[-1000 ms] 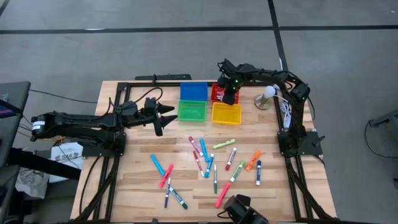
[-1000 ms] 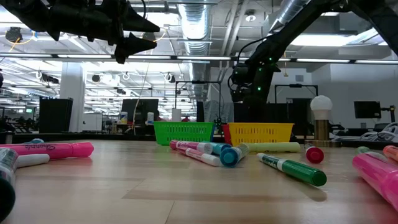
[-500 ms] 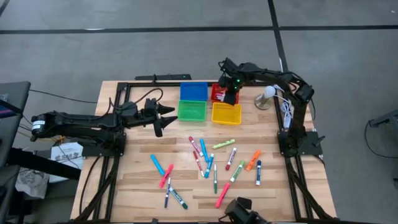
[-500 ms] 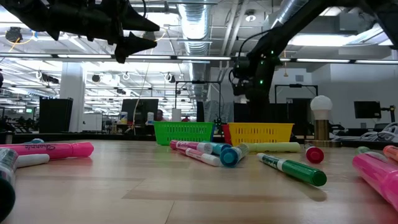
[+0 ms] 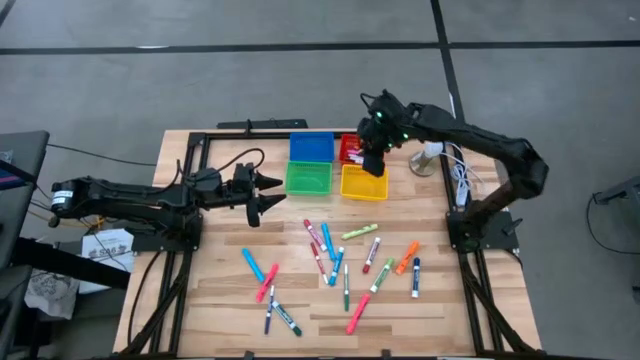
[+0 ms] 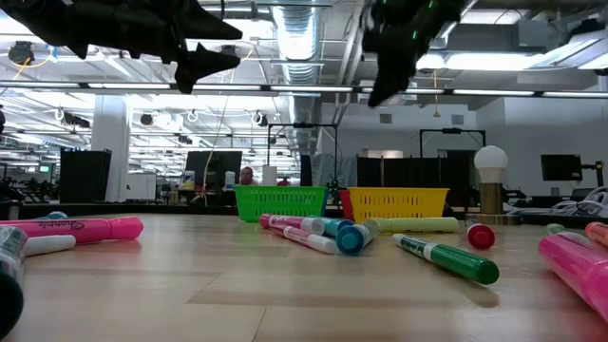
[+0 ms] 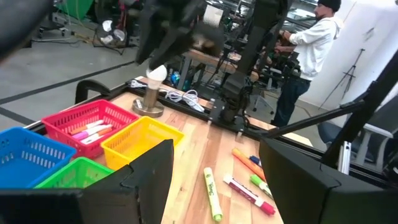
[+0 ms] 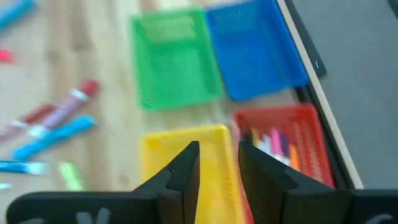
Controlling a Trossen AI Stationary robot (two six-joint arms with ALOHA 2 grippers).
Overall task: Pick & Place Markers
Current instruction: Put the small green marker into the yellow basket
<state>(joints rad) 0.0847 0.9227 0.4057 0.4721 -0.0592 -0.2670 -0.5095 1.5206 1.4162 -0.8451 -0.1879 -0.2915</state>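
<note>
above yellow bin (image 5: 363, 182), my right gripper (image 5: 373, 163) empty, fingers slightly apart; markers (image 5: 340, 262) wait on desk (image 5: 220, 285); left gripper (image 5: 268, 194) open, idle.

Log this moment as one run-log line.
right gripper: above yellow bin, jaws slightly apart, empty | left gripper: waiting, open | red bin: holds markers | markers: scattered on table

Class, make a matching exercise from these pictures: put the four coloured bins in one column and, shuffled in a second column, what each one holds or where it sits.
Bins:
1. red bin
2. blue bin
3. green bin
4. yellow bin

Descriptions:
A. nearest the left arm's jaws
B. holds markers
C. directly behind the green one
D. under the right arm's jaws

Pairs: 1-B, 2-C, 3-A, 4-D
</note>
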